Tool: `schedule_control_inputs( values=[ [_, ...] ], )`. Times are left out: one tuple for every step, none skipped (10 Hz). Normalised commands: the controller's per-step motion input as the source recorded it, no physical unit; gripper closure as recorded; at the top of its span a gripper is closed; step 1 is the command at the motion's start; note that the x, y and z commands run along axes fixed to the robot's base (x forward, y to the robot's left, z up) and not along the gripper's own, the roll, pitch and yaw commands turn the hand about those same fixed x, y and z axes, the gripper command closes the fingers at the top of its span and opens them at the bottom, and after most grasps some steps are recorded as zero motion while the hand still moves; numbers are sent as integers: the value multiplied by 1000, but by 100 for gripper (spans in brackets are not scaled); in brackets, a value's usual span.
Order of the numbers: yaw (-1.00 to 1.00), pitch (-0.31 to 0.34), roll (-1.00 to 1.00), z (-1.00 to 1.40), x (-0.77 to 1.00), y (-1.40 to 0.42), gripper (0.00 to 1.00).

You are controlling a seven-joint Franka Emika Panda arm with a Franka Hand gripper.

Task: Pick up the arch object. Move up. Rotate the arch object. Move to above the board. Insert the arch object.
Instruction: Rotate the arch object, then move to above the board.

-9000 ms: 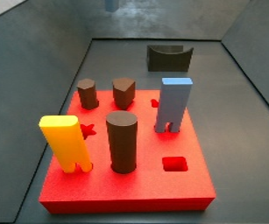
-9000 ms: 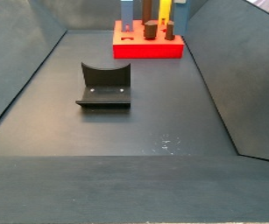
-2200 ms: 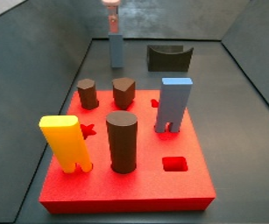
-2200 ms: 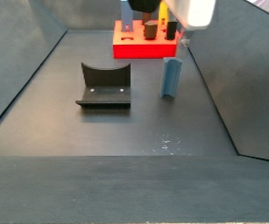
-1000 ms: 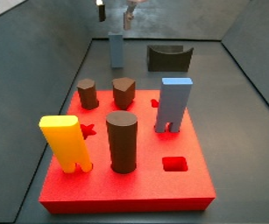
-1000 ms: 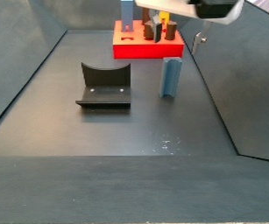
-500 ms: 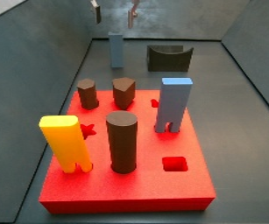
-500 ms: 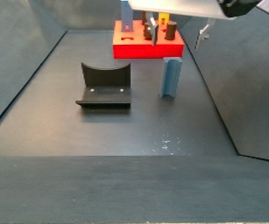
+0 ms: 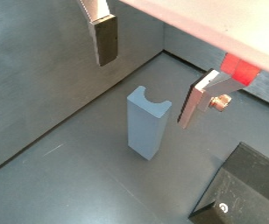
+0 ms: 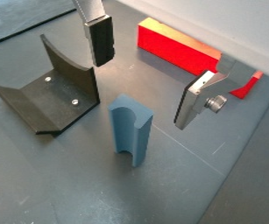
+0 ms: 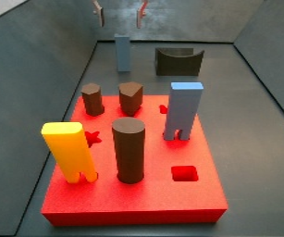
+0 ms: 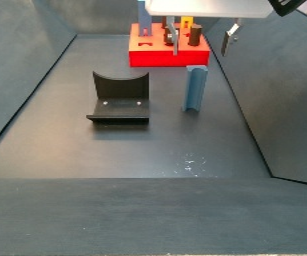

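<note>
The gripper (image 9: 151,74) hung above the floor with most of its body cut off by the frame edges; in a side view only its two fingertips (image 11: 143,11) showed at the upper border, and in both side views the arm was largely out of frame. The jaws stood spread wide, holding nothing; each finger (image 10: 100,39) was a flat silver plate faced with a dark pad.

The arch object (image 9: 147,121) stood upright on the dark floor, below the gap between the fingers and clear of both; it was a slim, matt grey-blue post with a curved groove running down the whole length of one side. In a side view it stood (image 12: 195,89) just short of the board (image 12: 168,57), apart from it, with the fixture (image 12: 118,98) to its side; the fixture was a dark L-shaped bracket with a curved back (image 10: 49,86).

The board (image 11: 158,203) was a thick red slab with a dull foam-like surface; it carried a yellow block (image 11: 70,150), brown cylinders (image 11: 129,150), a light-blue block (image 11: 184,111), and one empty square hole (image 11: 184,172); other cut-outs showed open beside the yellow and light-blue blocks.
</note>
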Motion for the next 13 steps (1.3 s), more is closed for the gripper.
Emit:
schedule_control_inputs(
  values=[
    [166, 26, -21, -1000, 0, 0, 0],
    [104, 3, -18, -1000, 19, 2, 0],
    [88, -13, -14, -1000, 28, 3, 0],
    [69, -22, -10, -997, 33, 0, 0],
    [57, -28, -5, -807, 32, -3, 0],
    [52, -31, 1, -608, 34, -3, 0],
    [50, -28, 3, -509, 33, -3, 0],
    [48, -25, 8, -314, 38, 0, 0],
    [47, -26, 10, -221, 42, 1, 0],
    [45, -14, 14, 0, 0, 0, 100],
    [-71, -104, -84, 1000, -93, 60, 100],
    [-71, -99, -84, 1000, -95, 60, 100],
    [-66, -64, -91, 1000, -98, 57, 100]
  ],
)
